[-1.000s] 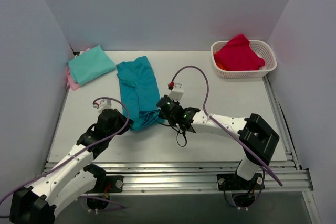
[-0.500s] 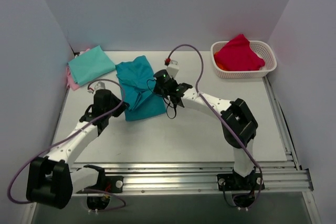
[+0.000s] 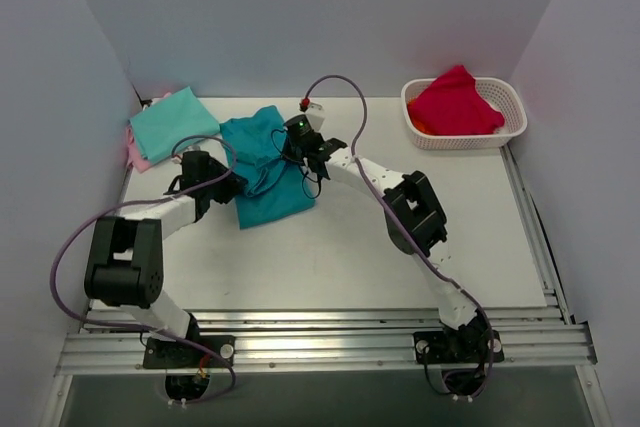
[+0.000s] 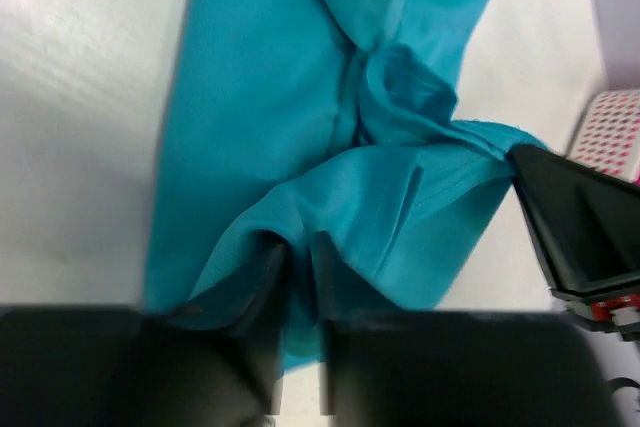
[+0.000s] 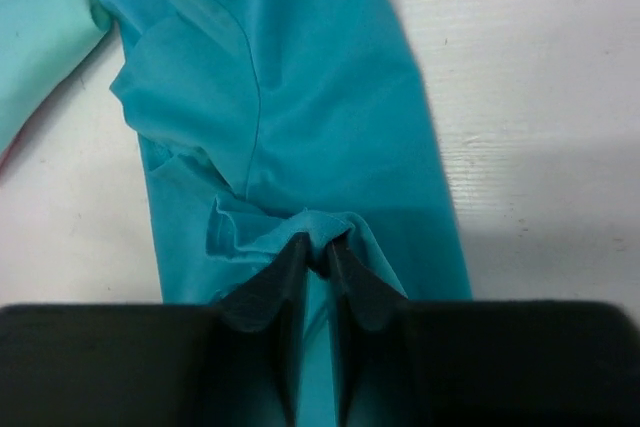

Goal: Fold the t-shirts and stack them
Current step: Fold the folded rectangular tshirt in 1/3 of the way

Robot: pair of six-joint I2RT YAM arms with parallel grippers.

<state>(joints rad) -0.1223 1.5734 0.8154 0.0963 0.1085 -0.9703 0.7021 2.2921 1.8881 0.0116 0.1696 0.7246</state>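
The teal t-shirt [image 3: 272,187] lies at the left middle of the table, its near part folded back over its far part and bunched on top. Pressed to the shirt's left edge, my left gripper [image 3: 238,184] has its fingers nearly together around a ridge of teal cloth [image 4: 298,247]. My right gripper [image 3: 284,153] sits over the shirt's upper middle, its tips pinching a small fold [image 5: 318,245]. The mint-green t-shirt [image 3: 172,122] lies folded at the back left on a pink t-shirt [image 3: 137,155], of which only an edge shows.
A white basket [image 3: 515,112] at the back right holds a red cloth [image 3: 455,102]. White walls close the table on three sides. A metal rail [image 3: 330,332] runs along the near edge. Both arms stretch far across the table toward the back left.
Both grippers have carried the teal shirt's near hem away from the bases toward the back. The shirt went from a long strip to a shorter, doubled-over shape.
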